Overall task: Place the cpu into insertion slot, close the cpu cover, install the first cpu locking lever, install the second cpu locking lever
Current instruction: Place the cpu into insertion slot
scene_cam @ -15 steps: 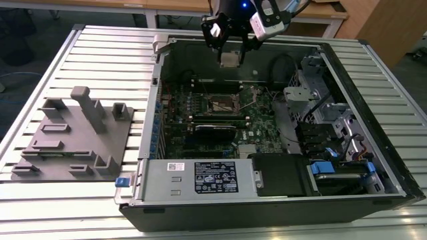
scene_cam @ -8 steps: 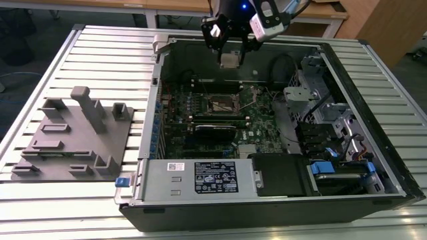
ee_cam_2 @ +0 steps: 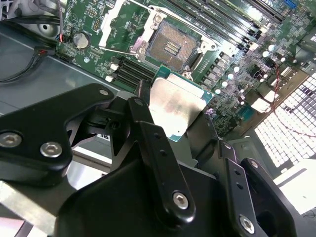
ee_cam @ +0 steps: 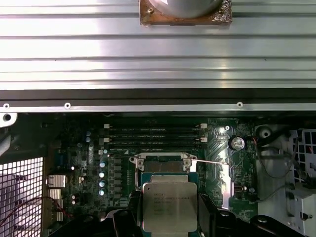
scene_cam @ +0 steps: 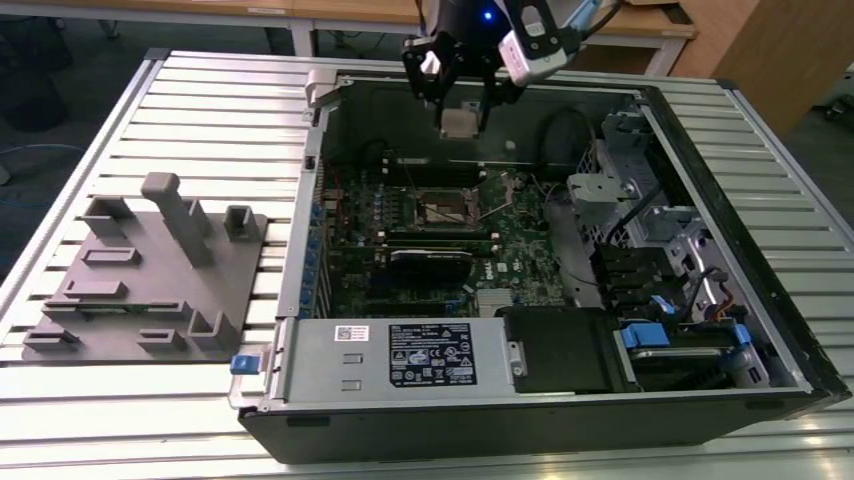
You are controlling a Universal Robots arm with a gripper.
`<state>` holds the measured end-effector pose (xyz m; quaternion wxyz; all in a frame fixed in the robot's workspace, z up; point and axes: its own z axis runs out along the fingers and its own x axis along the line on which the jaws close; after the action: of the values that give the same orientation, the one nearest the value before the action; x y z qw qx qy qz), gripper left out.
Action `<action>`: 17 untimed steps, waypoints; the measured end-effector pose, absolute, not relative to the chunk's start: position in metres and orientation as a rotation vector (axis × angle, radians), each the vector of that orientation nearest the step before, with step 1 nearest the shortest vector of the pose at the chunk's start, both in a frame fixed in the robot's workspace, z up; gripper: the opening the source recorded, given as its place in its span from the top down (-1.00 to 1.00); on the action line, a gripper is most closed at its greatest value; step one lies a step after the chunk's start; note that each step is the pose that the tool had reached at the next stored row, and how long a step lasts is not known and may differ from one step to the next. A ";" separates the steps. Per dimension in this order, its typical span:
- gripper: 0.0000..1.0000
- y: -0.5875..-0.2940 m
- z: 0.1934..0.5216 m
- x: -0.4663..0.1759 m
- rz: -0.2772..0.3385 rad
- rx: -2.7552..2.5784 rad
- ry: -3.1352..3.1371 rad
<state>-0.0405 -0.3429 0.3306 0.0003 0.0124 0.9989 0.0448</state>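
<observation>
My gripper (scene_cam: 458,118) hangs over the far part of the open computer case (scene_cam: 747,150), shut on the cpu (scene_cam: 458,122), a flat silver-topped square chip. In both wrist views the black fingers (ee_cam_2: 143,96) press two opposite edges of the cpu (ee_cam_2: 177,106) (ee_cam: 169,207). The insertion slot (scene_cam: 450,208) lies below on the green motherboard, its dark centre bare inside a silver rim (ee_cam_2: 173,43). In the first wrist view the held cpu covers most of the slot (ee_cam: 163,162). A thin lever rod (ee_cam: 210,161) sticks out sideways from the socket. I can tell the cpu cover apart from the socket's metal frame.
A grey fixture block (scene_cam: 147,270) stands on the slatted table at the exterior view's left. Inside the case are a power supply (scene_cam: 400,355) at the near side, drive bays and cables (scene_cam: 654,230) at the exterior view's right, and memory slots (ee_cam: 153,136) beside the socket.
</observation>
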 end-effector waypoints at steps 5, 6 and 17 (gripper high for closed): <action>-0.08 -0.343 0.328 -0.040 0.140 0.039 3.137; -0.08 -0.343 0.328 -0.040 0.140 0.039 3.137; -0.08 -0.343 0.315 -0.040 0.140 0.039 3.137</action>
<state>-0.0405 -0.3429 0.3153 0.0005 0.0124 0.9989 0.0446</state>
